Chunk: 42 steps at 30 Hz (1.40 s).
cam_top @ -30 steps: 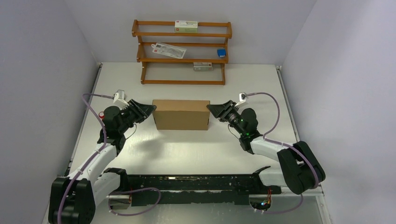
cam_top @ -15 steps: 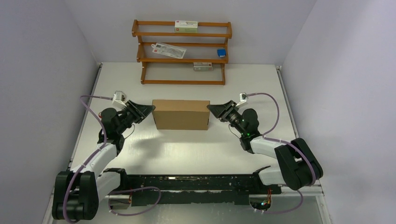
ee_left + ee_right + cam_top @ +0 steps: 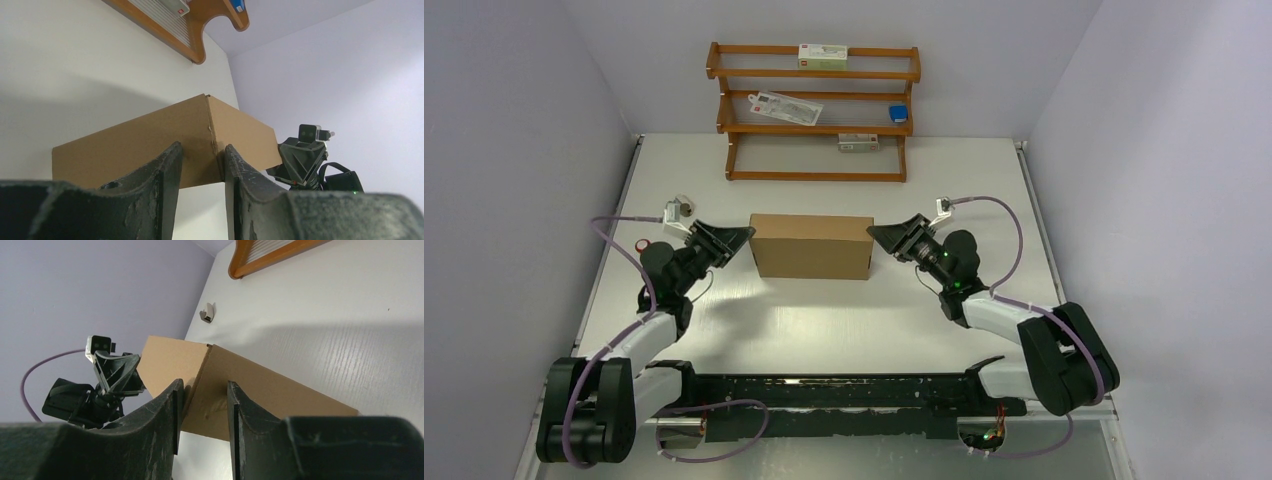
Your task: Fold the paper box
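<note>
black, our left gripper (image 3: pixel 744 233) and right gripper (image 3: pixel 874 233) stand partly parted, each clasping a corner, tips at either end of the brown paper box (image 3: pixel 811 245) mid-table; white table (image 3: pixel 824 320), wooden rack (image 3: pixel 814 110) behind, lilac walls.

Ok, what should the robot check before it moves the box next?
1. Paper box closed, no flaps sticking out: ok.
2. Left gripper at the box's left end: ok.
3. Right gripper at its right end: ok.
4. Both sets of jaws standing apart: ok.
5. Grippers actually touching the box: ok.
6. Wooden rack well behind the box: ok.
</note>
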Tool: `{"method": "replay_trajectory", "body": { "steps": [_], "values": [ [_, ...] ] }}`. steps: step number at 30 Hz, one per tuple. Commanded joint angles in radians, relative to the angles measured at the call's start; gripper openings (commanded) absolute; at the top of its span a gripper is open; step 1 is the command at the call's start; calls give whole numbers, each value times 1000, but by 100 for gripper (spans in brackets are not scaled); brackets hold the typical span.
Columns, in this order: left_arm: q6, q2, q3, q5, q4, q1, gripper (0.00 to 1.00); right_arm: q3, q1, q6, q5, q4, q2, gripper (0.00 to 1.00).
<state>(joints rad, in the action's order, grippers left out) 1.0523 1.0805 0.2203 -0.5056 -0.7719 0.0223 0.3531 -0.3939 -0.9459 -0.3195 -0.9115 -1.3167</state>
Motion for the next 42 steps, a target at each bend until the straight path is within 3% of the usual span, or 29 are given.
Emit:
{"method": "replay_trajectory", "body": {
  "steps": [1, 6, 17, 23, 28, 34, 38, 42],
  "values": [
    [-83, 60, -68, 5, 393, -13, 16, -25, -2, 58, -94, 361, -24, 21],
    [-143, -9, 30, 29, 516, -13, 27, 62, 21, 93, -100, 446, 42, 39],
    [-287, -41, 285, 58, 712, -14, 51, 251, 58, 194, -108, 592, 107, 66],
    [-416, -48, 455, 99, 864, -16, 64, 378, 65, 362, -105, 736, 128, 84],
    [-587, -50, 604, 155, 1019, -18, 72, 477, 62, 614, -272, 812, 108, 99],
    [-719, -85, 663, 266, 1104, -16, 79, 624, 25, 846, -330, 904, 39, 100],
    [-773, -140, 659, 442, 1169, 26, 89, 772, -18, 1032, -350, 1052, -63, 100],
    [-824, -227, 652, 695, 1208, 161, 94, 942, -92, 1269, -377, 1273, -173, 100]
  ]
}}
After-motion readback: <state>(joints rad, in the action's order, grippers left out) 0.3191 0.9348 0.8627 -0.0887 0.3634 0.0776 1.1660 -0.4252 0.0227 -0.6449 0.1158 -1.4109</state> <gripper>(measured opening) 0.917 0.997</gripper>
